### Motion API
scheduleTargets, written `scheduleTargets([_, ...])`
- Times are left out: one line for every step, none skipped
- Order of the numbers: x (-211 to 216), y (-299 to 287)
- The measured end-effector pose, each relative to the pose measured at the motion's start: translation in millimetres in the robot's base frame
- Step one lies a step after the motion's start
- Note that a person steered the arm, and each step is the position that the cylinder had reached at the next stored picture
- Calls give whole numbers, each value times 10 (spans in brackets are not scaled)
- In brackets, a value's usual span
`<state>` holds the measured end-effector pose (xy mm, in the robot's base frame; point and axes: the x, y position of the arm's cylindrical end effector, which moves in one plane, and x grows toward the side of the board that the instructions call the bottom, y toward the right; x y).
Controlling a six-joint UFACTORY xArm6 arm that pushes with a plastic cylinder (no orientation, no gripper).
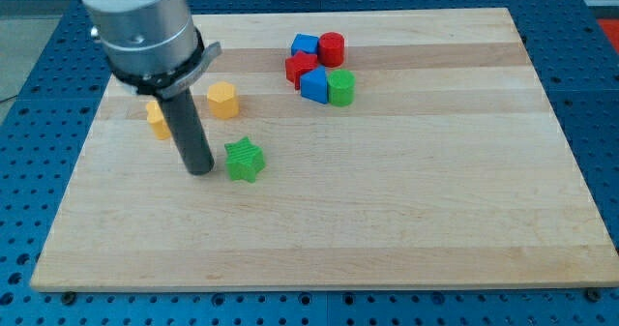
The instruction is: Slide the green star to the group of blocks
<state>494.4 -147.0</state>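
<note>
The green star (245,160) lies on the wooden board left of centre. My tip (199,169) rests on the board just to the view's left of the star, a small gap apart. The group of blocks sits near the view's top, right of centre: a blue block (305,45), a red cylinder (332,48), a red star-like block (300,69), a blue block (315,85) and a green cylinder (341,88), all close together.
A yellow hexagonal block (222,101) stands above the green star. Another yellow block (156,119) is partly hidden behind the rod at the left. The board's edges (319,282) border a blue perforated table.
</note>
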Motion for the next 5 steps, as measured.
scheduleTargets([70, 556])
scheduleTargets([-160, 1076])
scheduleTargets([-293, 1166])
scheduleTargets([-129, 923])
scheduleTargets([-251, 764])
